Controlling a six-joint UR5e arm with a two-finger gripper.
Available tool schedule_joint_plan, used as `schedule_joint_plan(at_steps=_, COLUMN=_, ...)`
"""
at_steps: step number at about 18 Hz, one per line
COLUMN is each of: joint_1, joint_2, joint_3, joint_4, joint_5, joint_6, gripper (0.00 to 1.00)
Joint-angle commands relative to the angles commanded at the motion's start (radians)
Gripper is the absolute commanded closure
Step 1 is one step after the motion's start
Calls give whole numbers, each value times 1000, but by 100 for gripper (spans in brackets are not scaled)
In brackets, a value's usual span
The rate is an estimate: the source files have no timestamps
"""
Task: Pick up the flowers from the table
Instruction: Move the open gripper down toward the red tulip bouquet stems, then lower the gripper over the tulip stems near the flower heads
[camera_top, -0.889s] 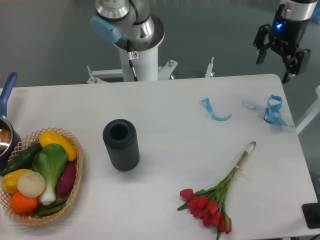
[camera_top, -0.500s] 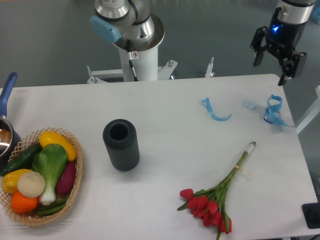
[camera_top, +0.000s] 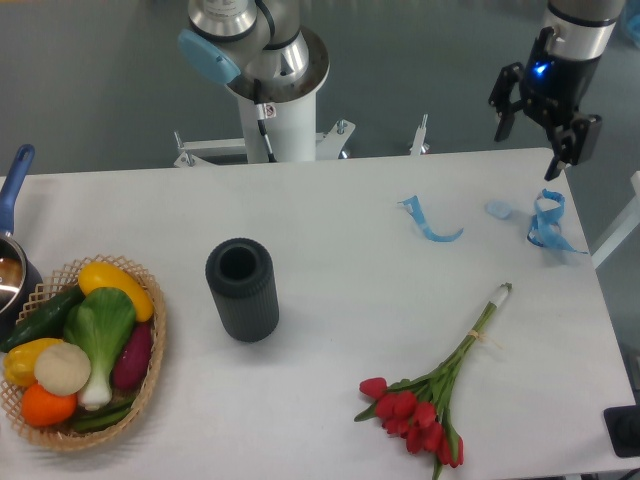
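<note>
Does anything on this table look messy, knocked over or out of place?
Mostly tidy. Loose blue ribbon pieces lie scattered near the table's far right corner, like leftover scraps. The flowers lie flat, intact. The vase and vegetable basket look undisturbed.

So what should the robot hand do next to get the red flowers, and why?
Probably it should travel toward the near right part of the table, to hang above the flowers. The gripper is open and empty, up by the far right corner, well away from the bunch. The flowers lie flat, and the thin green stems look easiest to pinch.
</note>
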Motion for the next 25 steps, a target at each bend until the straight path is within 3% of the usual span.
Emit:
schedule_joint_plan(at_steps=6, joint_1=-107, joint_2=-78, joint_3=14, joint_4=38, joint_5=0, joint_6=-250, gripper=0)
schedule_joint_plan(at_steps=9, joint_1=-152, joint_2=-142, joint_3=15, joint_4=173, joint_5=3, joint_6=-389, gripper=0)
schedule_joint_plan(at_steps=15, joint_1=-206, joint_2=-256, joint_3=26, joint_4=318, joint_5=5, joint_6=-447, gripper=0)
schedule_joint_plan(at_steps=25, joint_1=-223, joint_2=-414, joint_3=106, joint_4=325, joint_5=3, joint_6=-476, gripper=0)
